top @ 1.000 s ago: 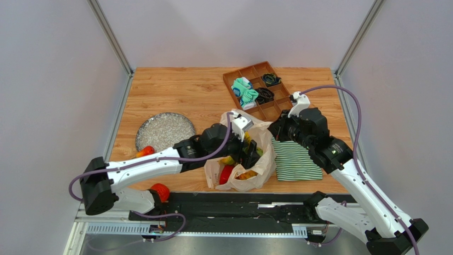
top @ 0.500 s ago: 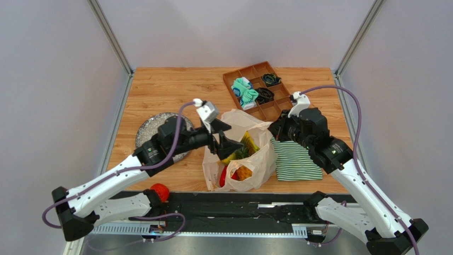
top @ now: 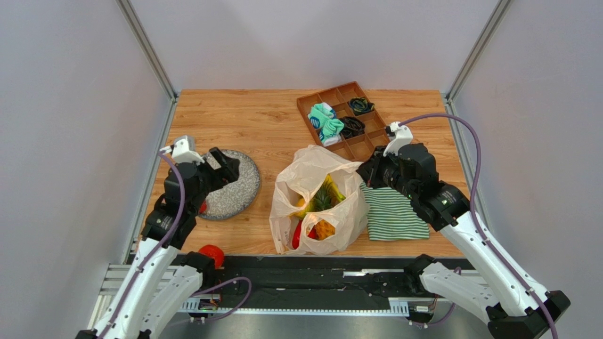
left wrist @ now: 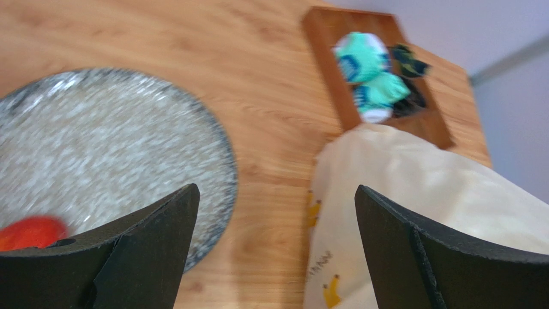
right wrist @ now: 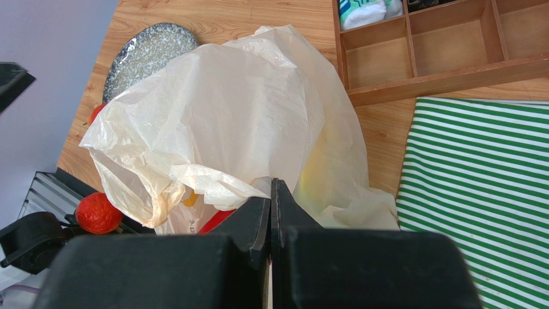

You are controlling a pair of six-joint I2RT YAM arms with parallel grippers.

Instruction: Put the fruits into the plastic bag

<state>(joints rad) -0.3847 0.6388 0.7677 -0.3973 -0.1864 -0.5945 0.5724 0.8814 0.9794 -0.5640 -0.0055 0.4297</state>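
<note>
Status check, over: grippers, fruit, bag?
Left gripper open above plate. Right gripper shut on plastic bag rim. Two red fruits outside: one at plate's edge, one by left arm's base. Nothing in the way.

Crinkly translucent plastic bag (top: 311,166), matt wooden table (top: 240,120)

A red fruit (left wrist: 29,230), blurred, sits half hidden behind the left jaws, perhaps on the plate (left wrist: 116,141).

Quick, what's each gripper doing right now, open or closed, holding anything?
Left gripper: open, holding nothing.
Right gripper: closed on the plastic bag, pinching its film.
</note>
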